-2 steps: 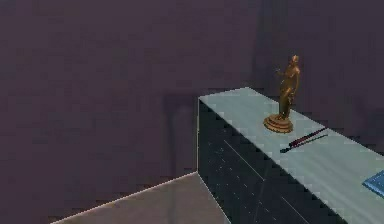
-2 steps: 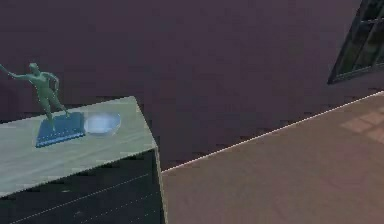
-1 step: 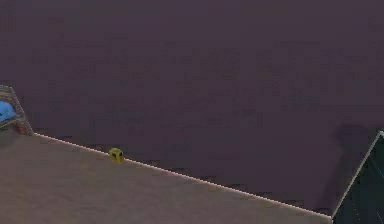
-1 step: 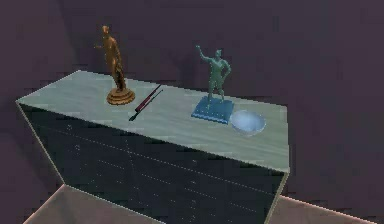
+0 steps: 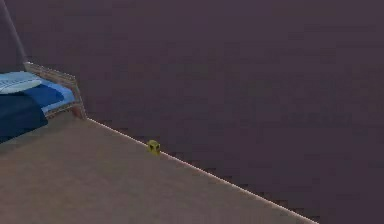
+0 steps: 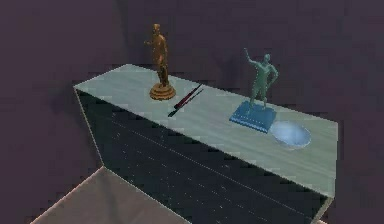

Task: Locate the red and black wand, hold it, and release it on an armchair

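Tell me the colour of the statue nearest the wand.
Golden brown statue, beside the red and black wand; best in the arm side view.

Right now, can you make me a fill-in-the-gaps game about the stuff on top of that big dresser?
With the orange statue and the teal statue, the dresser holds ____ statues.
The red and black wand lies ____ the two statues.
The bowl next to the teal statue is ____.
Missing words: two, between, white.

Red-black wand [image 6: 186, 100] flat on dresser [image 6: 200, 150]
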### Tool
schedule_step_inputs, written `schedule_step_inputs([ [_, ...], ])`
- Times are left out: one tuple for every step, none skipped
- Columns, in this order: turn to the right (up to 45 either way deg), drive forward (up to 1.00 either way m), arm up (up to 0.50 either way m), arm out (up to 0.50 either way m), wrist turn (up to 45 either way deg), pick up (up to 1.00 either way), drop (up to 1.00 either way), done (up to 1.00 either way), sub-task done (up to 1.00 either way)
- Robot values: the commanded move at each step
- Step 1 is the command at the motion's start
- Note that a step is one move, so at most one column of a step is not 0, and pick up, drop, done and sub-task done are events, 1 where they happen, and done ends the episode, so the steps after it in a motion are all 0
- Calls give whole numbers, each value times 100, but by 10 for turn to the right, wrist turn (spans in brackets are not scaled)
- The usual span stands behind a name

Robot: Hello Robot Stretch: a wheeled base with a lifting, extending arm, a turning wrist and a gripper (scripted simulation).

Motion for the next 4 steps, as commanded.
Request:
schedule_step_inputs([
  [450,0,0,0,0,0,0,0,0],
  [90,0,0,0,0,0,0,0,0],
  [0,85,0,0,0,0,0,0,0],
  [0,0,50,0,0,0,0,0,0],
])
